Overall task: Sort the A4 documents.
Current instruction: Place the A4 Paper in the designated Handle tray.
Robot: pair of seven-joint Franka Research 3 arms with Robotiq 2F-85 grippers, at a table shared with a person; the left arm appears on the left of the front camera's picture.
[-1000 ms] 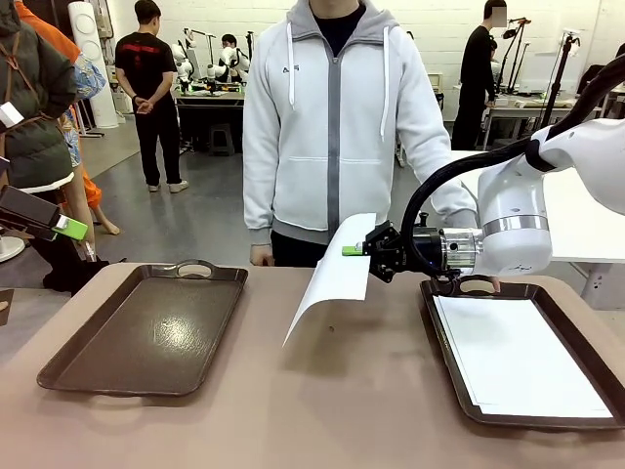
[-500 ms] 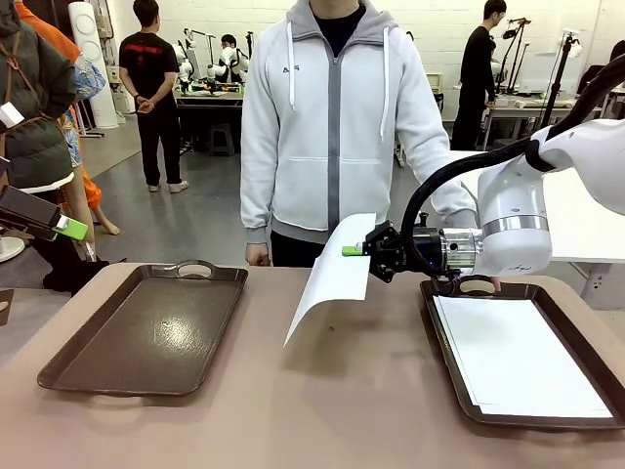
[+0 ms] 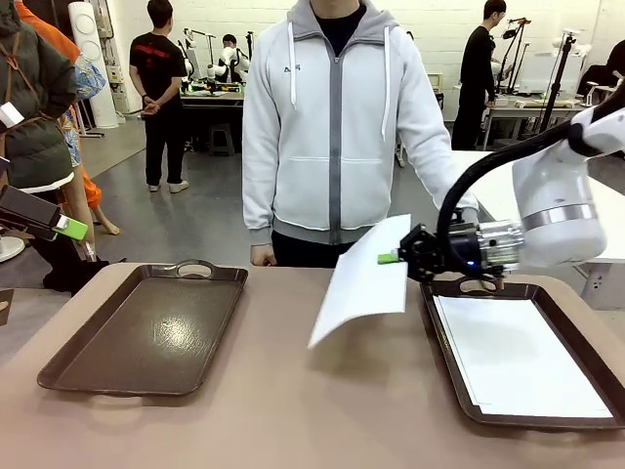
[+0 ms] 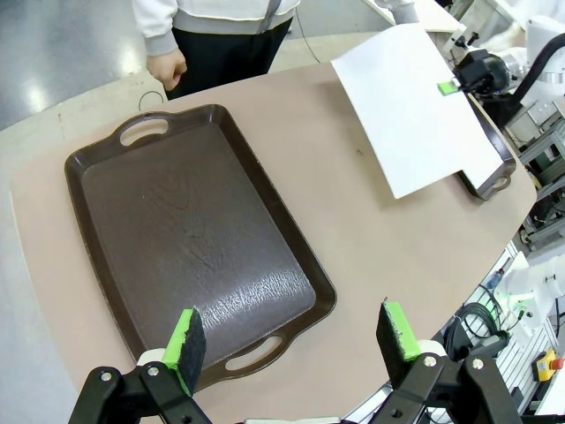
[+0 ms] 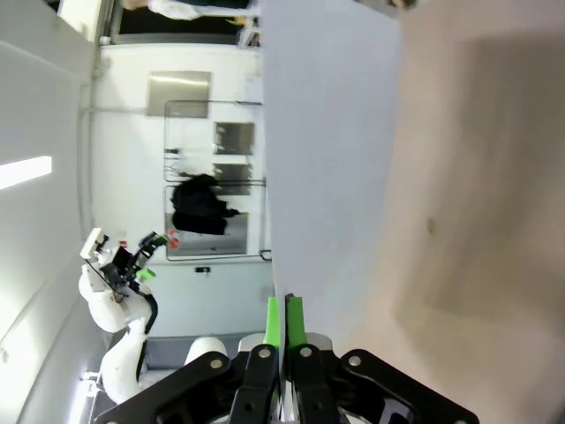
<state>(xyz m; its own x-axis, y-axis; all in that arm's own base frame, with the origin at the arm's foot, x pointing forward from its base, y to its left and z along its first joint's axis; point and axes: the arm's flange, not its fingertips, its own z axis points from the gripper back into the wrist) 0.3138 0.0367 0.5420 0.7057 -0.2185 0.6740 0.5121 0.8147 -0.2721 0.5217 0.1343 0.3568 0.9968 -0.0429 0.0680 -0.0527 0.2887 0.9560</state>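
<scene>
1. Front view gives you two brown trays: left tray bare, right tray holding a paper stack.
2. One sheet hangs left of the right tray, clamped by the right gripper; left gripper fingers apart.
3. Sheet and gripper have shifted toward the right tray.

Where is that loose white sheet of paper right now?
In the front view, the sheet hangs in the air above the table's middle, pinched at its edge by the right end effector, between the empty tray and the tray with paper.
</scene>
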